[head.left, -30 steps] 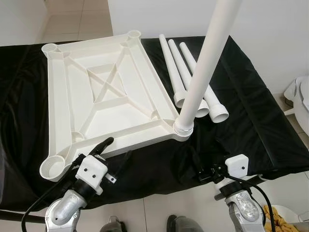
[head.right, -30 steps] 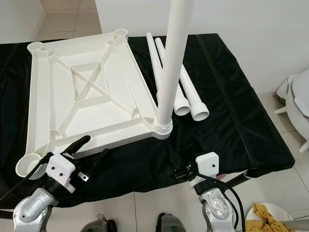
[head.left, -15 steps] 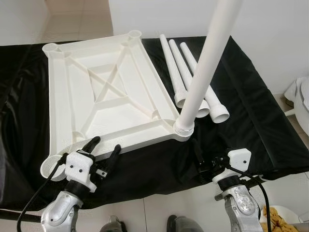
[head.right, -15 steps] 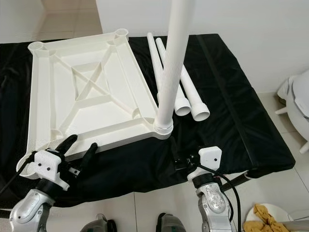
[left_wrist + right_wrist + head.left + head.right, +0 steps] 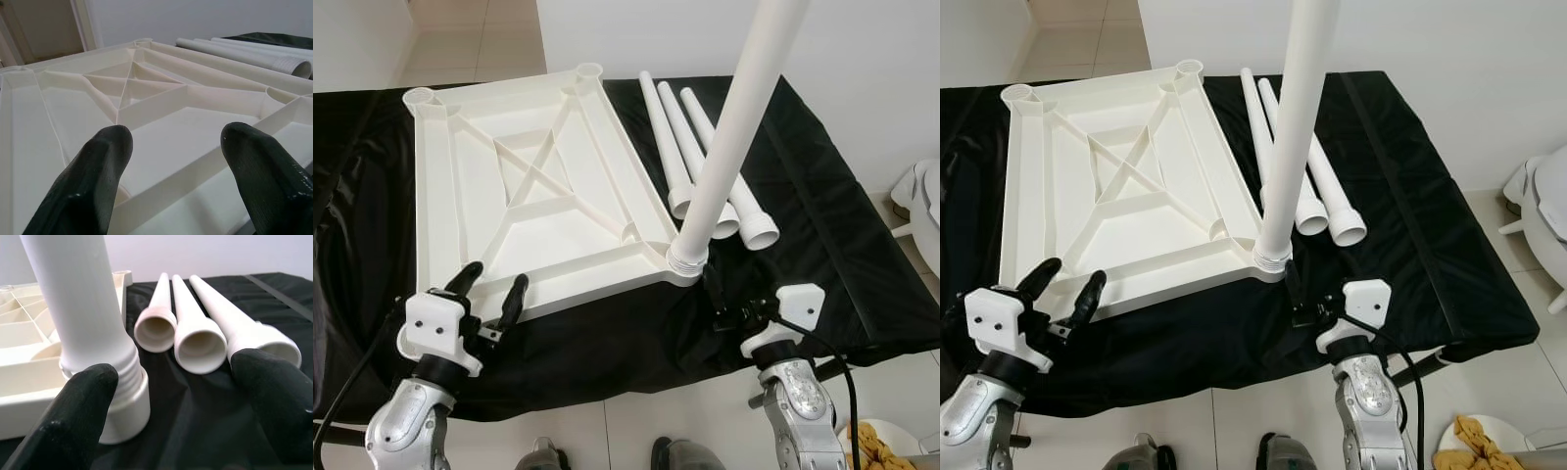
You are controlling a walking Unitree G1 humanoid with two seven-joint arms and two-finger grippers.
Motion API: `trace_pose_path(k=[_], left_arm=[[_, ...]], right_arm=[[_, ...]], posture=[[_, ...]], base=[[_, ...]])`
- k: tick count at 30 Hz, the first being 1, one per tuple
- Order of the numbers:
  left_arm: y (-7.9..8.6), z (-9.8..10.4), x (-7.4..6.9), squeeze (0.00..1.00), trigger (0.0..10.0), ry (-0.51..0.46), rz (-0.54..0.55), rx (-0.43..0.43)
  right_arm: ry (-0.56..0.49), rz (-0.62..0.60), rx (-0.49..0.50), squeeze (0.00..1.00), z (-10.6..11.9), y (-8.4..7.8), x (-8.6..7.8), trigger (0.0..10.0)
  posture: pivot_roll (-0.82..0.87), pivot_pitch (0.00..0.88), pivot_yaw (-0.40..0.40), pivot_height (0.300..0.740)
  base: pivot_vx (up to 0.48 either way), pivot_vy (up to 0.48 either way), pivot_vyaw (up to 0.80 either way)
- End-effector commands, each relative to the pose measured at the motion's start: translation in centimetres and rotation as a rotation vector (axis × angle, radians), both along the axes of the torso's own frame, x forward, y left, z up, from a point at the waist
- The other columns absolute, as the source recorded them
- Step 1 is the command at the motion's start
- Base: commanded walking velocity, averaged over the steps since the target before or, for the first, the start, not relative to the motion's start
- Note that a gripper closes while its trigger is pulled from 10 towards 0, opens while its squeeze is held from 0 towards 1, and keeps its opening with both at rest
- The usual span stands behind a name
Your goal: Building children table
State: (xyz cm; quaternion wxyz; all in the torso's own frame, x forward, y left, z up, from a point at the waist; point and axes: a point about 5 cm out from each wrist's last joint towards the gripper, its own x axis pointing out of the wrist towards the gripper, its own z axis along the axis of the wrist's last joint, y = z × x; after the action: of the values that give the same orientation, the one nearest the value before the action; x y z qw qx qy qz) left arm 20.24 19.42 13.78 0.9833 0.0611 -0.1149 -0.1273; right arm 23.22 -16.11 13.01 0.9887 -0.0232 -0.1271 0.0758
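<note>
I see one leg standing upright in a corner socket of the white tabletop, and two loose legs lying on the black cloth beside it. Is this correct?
Almost. The upright leg does stand in the tabletop corner, but three loose legs lie on the black cloth, not two; the right wrist view shows their three open ends side by side.

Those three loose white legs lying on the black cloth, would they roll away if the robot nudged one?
Probably. The loose legs are smooth round tubes, so one would likely roll, curving because they taper. The black cloth may slow it. They look hollow, so probably light.

Black cloth (image 5: 822,215), tiled floor (image 5: 470,39), white wall (image 5: 862,59)
</note>
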Motion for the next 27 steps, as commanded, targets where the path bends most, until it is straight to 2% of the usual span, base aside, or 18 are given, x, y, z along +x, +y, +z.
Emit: trace_pose_path(k=[1, 12, 21, 27], left_arm=[[0.2, -0.5, 0.1, 0.0, 10.0, -0.004, 0.374, -0.211], [-0.4, 0.6, 0.5, 0.0, 10.0, -0.018, 0.329, -0.177], [-0.8, 0.9, 0.6, 0.0, 10.0, -0.007, 0.309, -0.176], [-1.6, 2.4, 0.9, 0.0, 10.0, -0.048, 0.264, -0.149]], right_arm=[[0.002, 0.003, -0.021, 0.0, 0.2, 0.2, 0.0, 10.0], [-0.048, 0.041, -0.009, 0.0, 1.7, 0.8, 0.2, 10.0], [-0.04, 0.047, -0.002, 0.0, 1.7, 1.0, 0.1, 10.0], [-0.06, 0.068, 0.026, 0.0, 3.0, 1.0, 0.1, 10.0]], posture=[[0.02, 0.103, 0.024, 0.74], [0.02, 0.108, 0.022, 0.74], [0.02, 0.112, 0.025, 0.74], [0.01, 0.123, 0.026, 0.74]], base=[[0.0, 0.0, 0.0], [0.0, 0.0, 0.0], [0.0, 0.0, 0.0], [0.0, 0.0, 0.0]])
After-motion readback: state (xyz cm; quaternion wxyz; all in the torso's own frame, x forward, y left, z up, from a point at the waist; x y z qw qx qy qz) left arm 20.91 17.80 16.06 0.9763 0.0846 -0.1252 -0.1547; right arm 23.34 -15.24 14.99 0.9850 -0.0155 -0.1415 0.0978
